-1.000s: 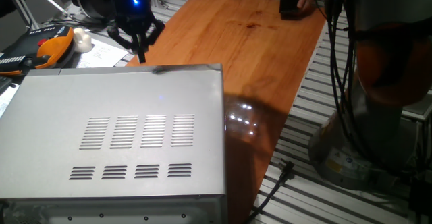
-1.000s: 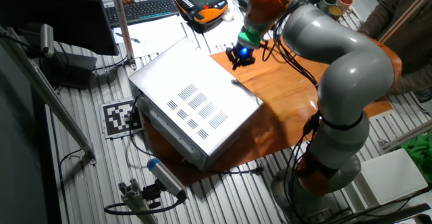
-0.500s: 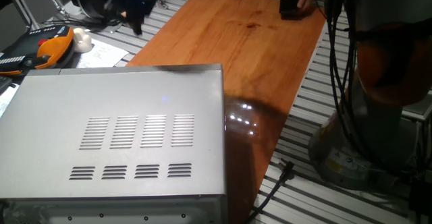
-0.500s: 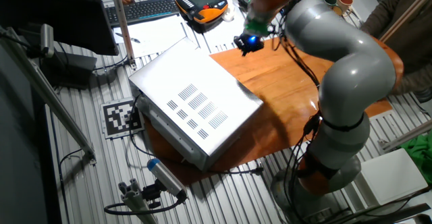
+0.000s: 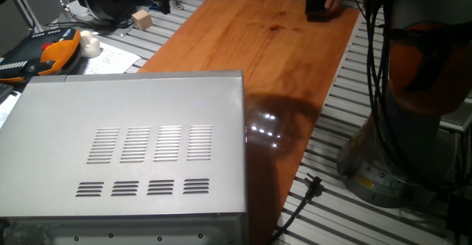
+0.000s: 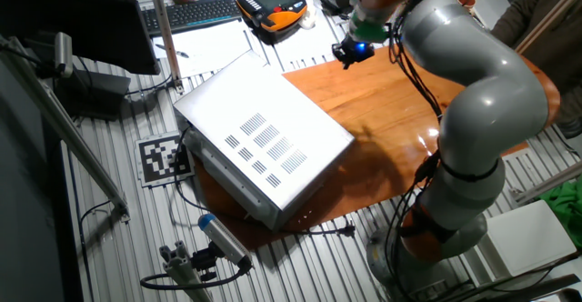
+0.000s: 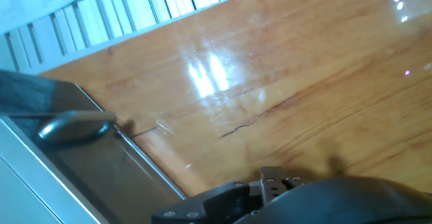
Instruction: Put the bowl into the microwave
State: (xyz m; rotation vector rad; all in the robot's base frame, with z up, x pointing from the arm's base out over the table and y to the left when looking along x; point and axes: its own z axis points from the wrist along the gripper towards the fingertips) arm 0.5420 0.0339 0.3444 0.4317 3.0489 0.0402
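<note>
Since the earlier frames, the gripper [image 6: 353, 51] has risen and retreated from the microwave [image 6: 264, 138] rear edge toward the worktop [image 6: 382, 111] far side. Its departure exposes a wooden cube [image 5: 142, 19] beyond the microwave. Finger state is closed. No bowl is visible; microwave remains on the worktop.

Big grey KUKA arm [image 6: 473, 84] w/ orange joint bands arcs up from its base, reaching over the far side of the table. Black two-finger gripper [image 6: 353, 51] w/ blue light hangs below the wrist, pointing down. Fingers closed.
</note>
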